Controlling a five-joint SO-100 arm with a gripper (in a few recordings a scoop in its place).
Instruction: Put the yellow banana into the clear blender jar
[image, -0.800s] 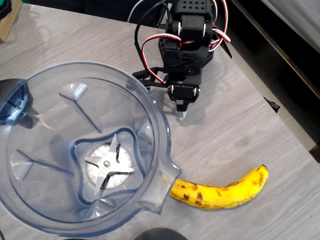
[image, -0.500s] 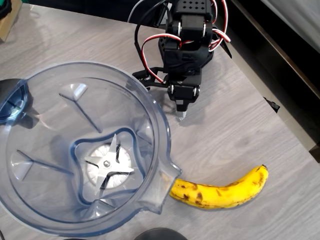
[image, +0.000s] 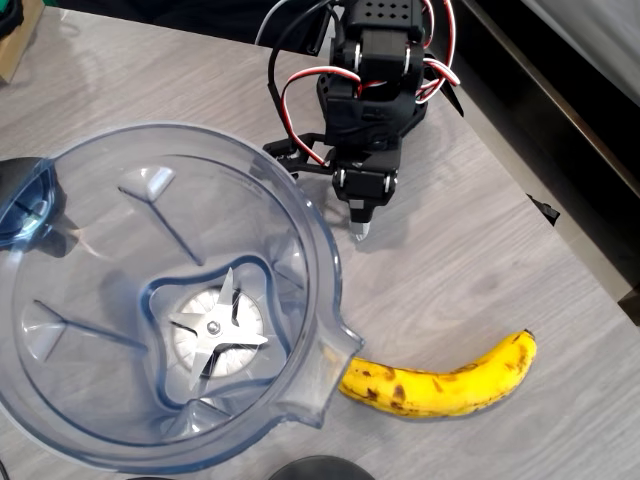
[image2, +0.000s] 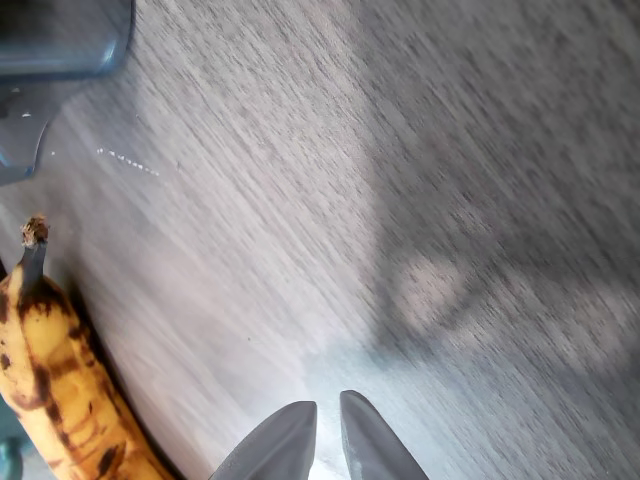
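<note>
Banana (image: 440, 380), yellow and curved with brown-black speckles, lies flat on the grey wood-grain counter (image: 470, 270) at the lower right of the overhead frame, one dark end just beside the pour spout of the clear blender jar (image: 90, 200). That bluish ribbed jar, with a metal four-pronged blade (image: 215, 328) at its bottom, takes up the left half. Bare counter lies between the fruit and the black tool (image: 361, 231) at upper centre, whose tips sit nearly together with a thin slit between them; the counter's right edge runs diagonally close by. The wrist view adds the banana's stem tip at lower left and the tool's grey pointed fingers (image2: 280, 445).
</note>
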